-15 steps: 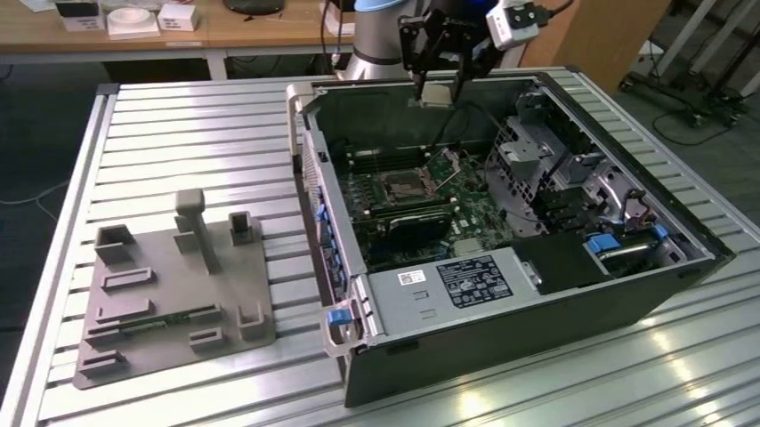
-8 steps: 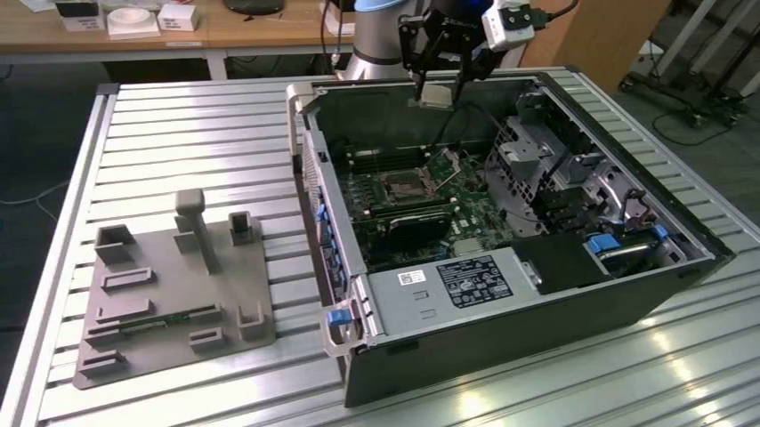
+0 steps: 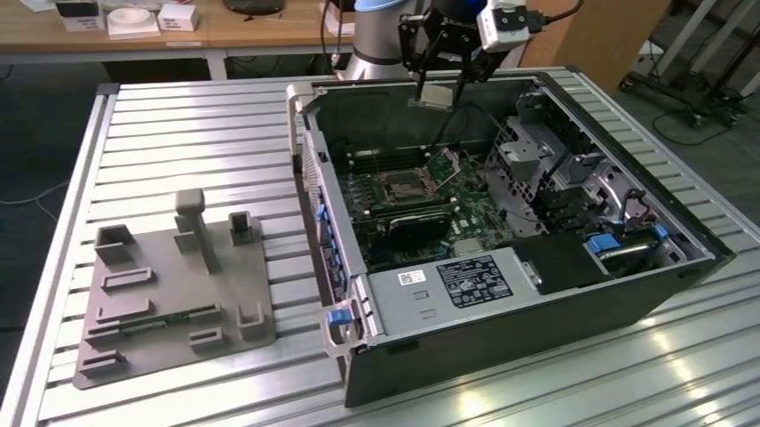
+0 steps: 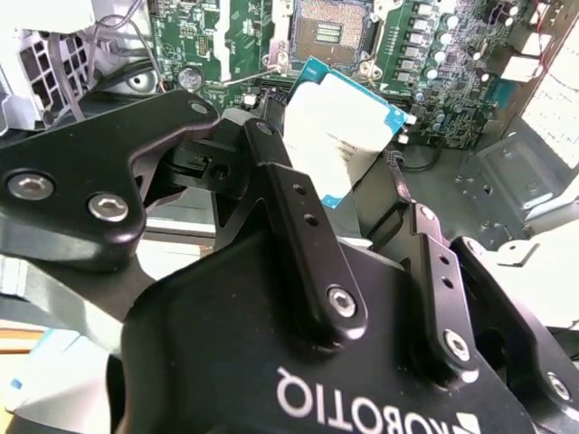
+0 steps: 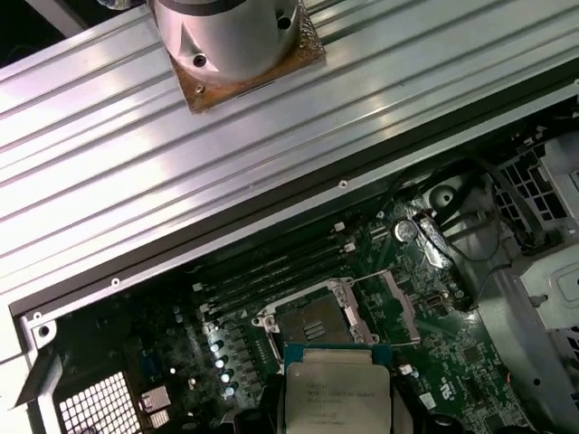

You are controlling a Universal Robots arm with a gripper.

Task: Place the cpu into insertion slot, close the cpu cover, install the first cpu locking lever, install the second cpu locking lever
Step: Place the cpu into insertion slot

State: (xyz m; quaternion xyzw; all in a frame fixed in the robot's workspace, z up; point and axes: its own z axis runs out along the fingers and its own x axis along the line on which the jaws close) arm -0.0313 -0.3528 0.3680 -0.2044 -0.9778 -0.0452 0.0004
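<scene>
My gripper (image 3: 435,87) hangs above the far wall of the open computer case, shut on the cpu (image 3: 432,96), a flat square chip with a silver-grey top. In the second wrist view the black fingers (image 4: 271,172) clamp the cpu (image 4: 339,127) by two opposite edges. Below it lies the insertion slot (image 3: 398,185), a dark square socket with a silvery rim on the green board, uncovered in both wrist views (image 4: 330,32) (image 5: 312,321). The cpu (image 5: 336,389) is well above the slot and apart from it. The cpu cover (image 3: 447,169) (image 5: 395,303) stands swung open beside the slot.
The computer case (image 3: 618,294) lies on its side on a slatted aluminium table (image 3: 190,124). A grey fixture block (image 3: 178,294) sits at the exterior view's left. Memory slots (image 5: 271,271) run beside the socket. A drive cage (image 3: 535,151) and cables (image 3: 618,209) crowd the exterior view's right.
</scene>
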